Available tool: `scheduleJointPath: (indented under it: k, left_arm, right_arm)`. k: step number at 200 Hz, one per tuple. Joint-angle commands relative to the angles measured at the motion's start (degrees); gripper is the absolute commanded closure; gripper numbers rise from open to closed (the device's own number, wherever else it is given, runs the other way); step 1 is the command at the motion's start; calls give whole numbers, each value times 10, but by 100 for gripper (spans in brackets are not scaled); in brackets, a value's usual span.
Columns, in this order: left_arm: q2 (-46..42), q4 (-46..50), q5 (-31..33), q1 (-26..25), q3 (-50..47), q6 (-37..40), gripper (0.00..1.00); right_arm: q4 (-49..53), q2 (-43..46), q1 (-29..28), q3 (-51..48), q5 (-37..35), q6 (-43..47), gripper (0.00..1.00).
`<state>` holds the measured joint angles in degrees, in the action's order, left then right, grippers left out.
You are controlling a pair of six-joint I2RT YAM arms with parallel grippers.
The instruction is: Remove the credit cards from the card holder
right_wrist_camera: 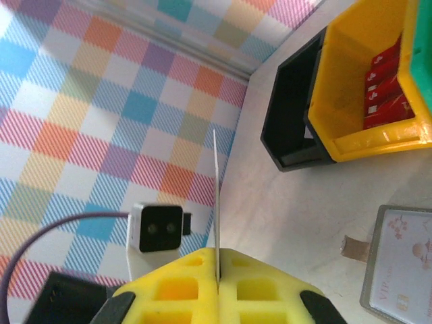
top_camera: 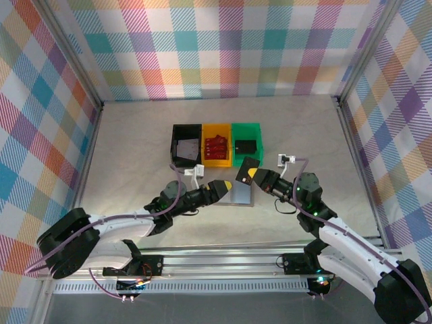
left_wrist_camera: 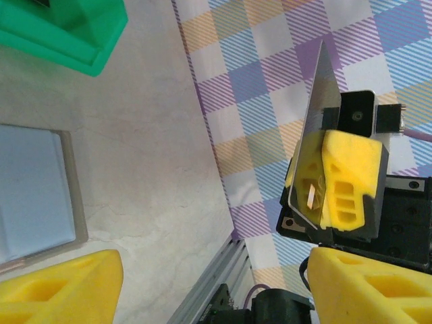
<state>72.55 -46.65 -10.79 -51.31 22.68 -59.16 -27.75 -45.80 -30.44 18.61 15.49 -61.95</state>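
The right gripper (top_camera: pixel 252 174) is clenched on a black credit card (top_camera: pixel 247 166) held flat above the desk (top_camera: pixel 135 148), while the released left gripper (top_camera: pixel 227 187) hovers over the open card holder (top_camera: pixel 240 196) lying just before the yellow bin (top_camera: pixel 217 163).

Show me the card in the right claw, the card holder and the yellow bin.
held card (left_wrist_camera: pixel 322 101), left wrist view, middle of its flat face
card holder (top_camera: pixel 240 194), top external view, middle of its grey panel
yellow bin (right_wrist_camera: pixel 351 101), right wrist view, on its outer wall
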Motion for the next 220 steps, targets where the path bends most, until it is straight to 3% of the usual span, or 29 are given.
scheduleJointPath:
  k: [1,100,168,220]
  left_arm:
    - [31,-99,26,-20,28,-16,28]
    - [175,-278,75,-57,86,-63,34]
    - [200,-298,89,-57,113,-72,49]
    - [210,-305,93,-61,123,-89,54]
  right_arm:
    - [-47,7,-1,-13,-57,-82,100]
    - [-36,32,-38,-27,-136,-113,100]
    - [-45,39,-56,-40,-160,-102,100]
    - [-80,30,-66,-54,-173,-110,100]
